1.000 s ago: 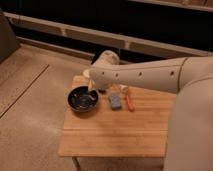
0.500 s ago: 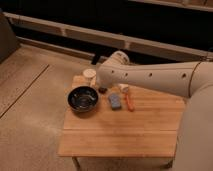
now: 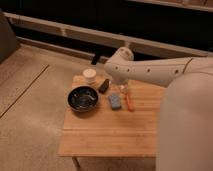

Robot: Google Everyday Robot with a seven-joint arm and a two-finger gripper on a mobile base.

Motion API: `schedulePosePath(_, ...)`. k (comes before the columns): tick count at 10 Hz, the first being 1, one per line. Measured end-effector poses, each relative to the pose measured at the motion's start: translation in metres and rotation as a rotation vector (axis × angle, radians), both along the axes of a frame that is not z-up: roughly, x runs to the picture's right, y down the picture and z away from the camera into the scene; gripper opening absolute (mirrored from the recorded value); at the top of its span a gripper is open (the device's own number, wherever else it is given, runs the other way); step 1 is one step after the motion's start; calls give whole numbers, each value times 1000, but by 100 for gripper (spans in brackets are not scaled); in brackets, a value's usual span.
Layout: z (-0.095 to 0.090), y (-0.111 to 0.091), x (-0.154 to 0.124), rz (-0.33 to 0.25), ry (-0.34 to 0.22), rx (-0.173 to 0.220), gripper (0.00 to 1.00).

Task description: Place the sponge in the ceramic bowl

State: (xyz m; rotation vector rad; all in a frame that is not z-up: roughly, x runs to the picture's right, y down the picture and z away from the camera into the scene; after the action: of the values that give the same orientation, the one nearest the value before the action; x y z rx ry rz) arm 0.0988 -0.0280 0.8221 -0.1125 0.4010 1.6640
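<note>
The blue-grey sponge (image 3: 115, 101) lies flat on the wooden table (image 3: 110, 135), right of the bowl. The dark glossy ceramic bowl (image 3: 83, 98) stands at the table's left side and looks to hold nothing. My white arm reaches in from the right, its rounded end above the table's far edge. The gripper (image 3: 123, 90) hangs under it, just behind and slightly right of the sponge and well above the table. It is mostly hidden by the arm.
A white cup (image 3: 89, 75) stands at the far left corner, with a small black block (image 3: 104, 86) beside it. A thin orange stick (image 3: 129, 103) lies just right of the sponge. The robot's white body fills the right edge.
The arm's end has swung to the right, from above the bowl's far side to behind the sponge. The sponge, bowl and other objects have not moved.
</note>
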Motion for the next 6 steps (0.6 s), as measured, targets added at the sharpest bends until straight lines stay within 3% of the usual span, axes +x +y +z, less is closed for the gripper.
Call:
schedulePosePath(1,9,-6,-3,1,3,3,65)
schedulePosePath(3,23,-11,-17,71,-49,11,65)
schedulePosePath(6,43,-6,-41,400,-240,20,65)
